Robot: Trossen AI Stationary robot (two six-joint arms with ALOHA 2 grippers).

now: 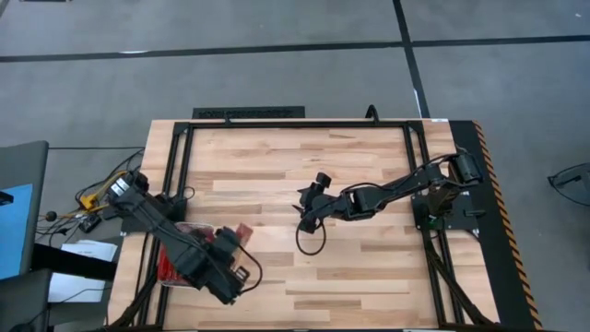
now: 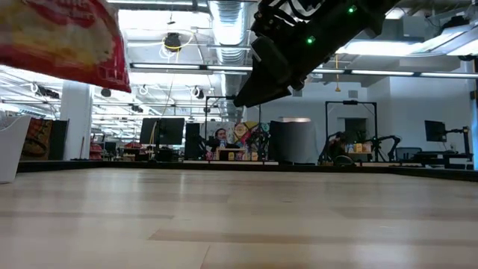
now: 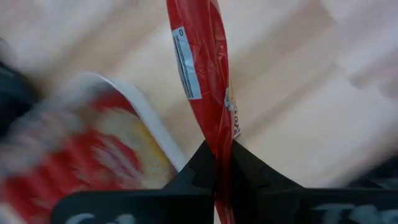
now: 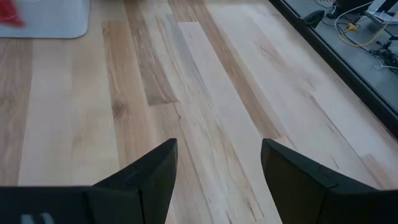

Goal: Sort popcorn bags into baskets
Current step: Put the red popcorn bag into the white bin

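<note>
The left arm (image 1: 180, 247) reaches over the table's (image 1: 369, 277) left edge, red popcorn bags (image 1: 241, 230) beside it; the right gripper (image 1: 304, 205) hangs mid-table.

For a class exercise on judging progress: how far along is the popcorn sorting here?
Done: the white tray already holds red packets. In hand: the left end effector is shut on a popcorn bag above the table beside the tray. Left: dropping it in. The right end effector hangs open, empty, mid-table.

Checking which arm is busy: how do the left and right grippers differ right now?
The left gripper has its jaws shut on a red popcorn bag beside the white tray; the right gripper has open, empty jaws over bare table. Both have dark fingers.
</note>
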